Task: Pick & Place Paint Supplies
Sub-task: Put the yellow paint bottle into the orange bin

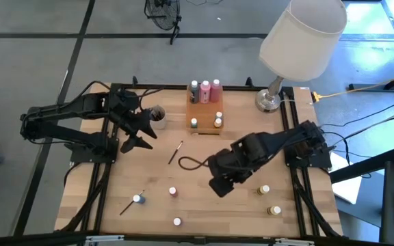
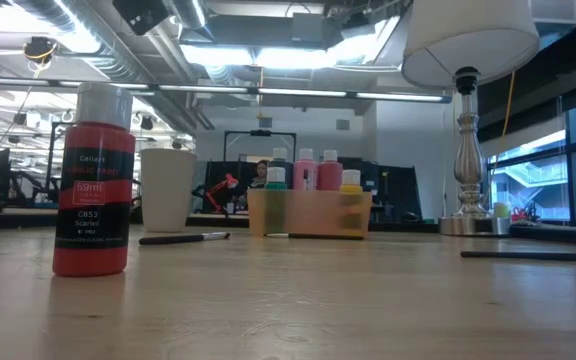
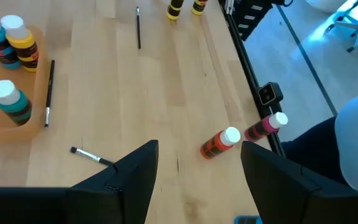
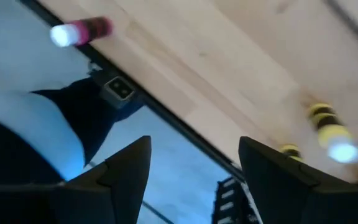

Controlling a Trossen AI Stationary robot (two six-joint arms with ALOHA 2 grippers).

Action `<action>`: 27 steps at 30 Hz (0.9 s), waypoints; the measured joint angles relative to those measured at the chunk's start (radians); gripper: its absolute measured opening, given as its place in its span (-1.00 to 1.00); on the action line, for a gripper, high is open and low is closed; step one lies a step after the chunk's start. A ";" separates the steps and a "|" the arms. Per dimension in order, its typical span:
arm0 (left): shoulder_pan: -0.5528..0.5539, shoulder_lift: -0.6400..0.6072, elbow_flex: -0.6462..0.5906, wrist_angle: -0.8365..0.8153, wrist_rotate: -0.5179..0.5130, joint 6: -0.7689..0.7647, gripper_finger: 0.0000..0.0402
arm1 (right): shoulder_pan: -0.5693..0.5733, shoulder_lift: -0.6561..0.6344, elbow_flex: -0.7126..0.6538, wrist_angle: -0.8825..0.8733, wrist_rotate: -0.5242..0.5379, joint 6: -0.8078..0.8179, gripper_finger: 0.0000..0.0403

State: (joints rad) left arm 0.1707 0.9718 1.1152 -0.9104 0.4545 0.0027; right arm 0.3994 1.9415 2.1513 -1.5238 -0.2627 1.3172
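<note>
An orange tray (image 1: 204, 109) at the table's far middle holds three taller bottles (image 1: 205, 90) and three small pots (image 1: 194, 124). Loose pots stand on the wood: red (image 1: 173, 192), blue (image 1: 137, 199), pink (image 1: 177, 221) and two yellow (image 1: 265, 189). Thin brushes lie flat at mid-table (image 1: 176, 152) and beside the blue pot (image 1: 127, 206). My left gripper (image 1: 144, 134) hangs open over the far left, next to the white cup (image 1: 158, 115). My right gripper (image 1: 219, 188) hangs open above the table's right middle, between the red pot and the yellow pots. Nothing lies between either pair of fingers (image 3: 135, 168) (image 4: 129, 165).
A lamp with a white shade (image 1: 299, 41) stands at the far right corner on its metal base (image 1: 269, 101). A black cable loop (image 1: 190, 162) lies near the right arm. Dark frame rails (image 1: 299, 191) run along the table's left and right edges.
</note>
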 joint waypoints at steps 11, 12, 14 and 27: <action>0.000 0.003 0.000 0.015 -0.014 0.003 0.12 | 0.018 0.005 -0.030 0.148 -0.076 0.009 0.23; 0.000 0.005 0.000 0.023 -0.014 0.002 0.12 | 0.020 0.005 -0.030 0.148 -0.077 0.005 0.23; 0.000 0.006 0.000 0.024 -0.015 0.002 0.12 | 0.021 0.005 -0.030 0.146 -0.079 -0.001 0.25; 0.000 0.058 0.000 0.034 -0.015 -0.066 0.12 | 0.017 0.001 -0.030 0.123 -0.049 -0.037 0.75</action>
State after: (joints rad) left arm 0.1707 1.0296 1.1156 -0.8763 0.4397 -0.0635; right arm 0.4168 1.9427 2.1212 -1.4005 -0.3115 1.2805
